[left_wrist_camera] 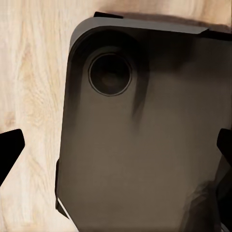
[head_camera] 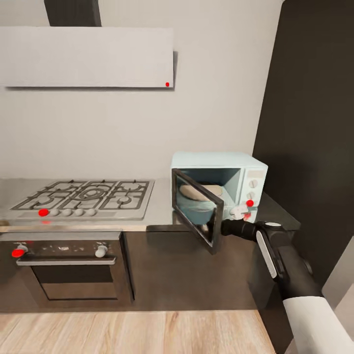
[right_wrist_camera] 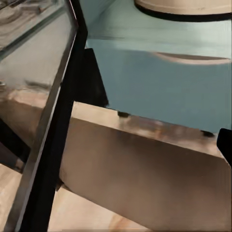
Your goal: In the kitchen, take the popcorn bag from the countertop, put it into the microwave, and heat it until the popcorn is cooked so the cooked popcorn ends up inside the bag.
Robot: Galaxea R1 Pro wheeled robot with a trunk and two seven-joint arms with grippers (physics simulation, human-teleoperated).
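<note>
The pale blue microwave (head_camera: pixel 246 179) stands on the grey countertop (head_camera: pixel 160 204) with its dark glass door (head_camera: pixel 199 209) swung out toward me. Inside it sits the round beige turntable plate; no popcorn bits can be made out. My right gripper (head_camera: pixel 222 229) is at the door's free edge, low in front of the microwave. In the right wrist view the door (right_wrist_camera: pixel 43 96) runs close alongside, the plate sits over the blue floor, and one fingertip (right_wrist_camera: pixel 225 145) sits wide out. My left gripper (left_wrist_camera: pixel 116 145) is open, hanging over my dark base (left_wrist_camera: pixel 145 145).
A gas hob (head_camera: pixel 83 196) lies left of the microwave, with a black oven (head_camera: pixel 73 265) below and a white hood (head_camera: pixel 86 56) above. A tall dark cabinet (head_camera: pixel 309 123) closes off the right side. Light wood floor (head_camera: pixel 132 332) lies in front.
</note>
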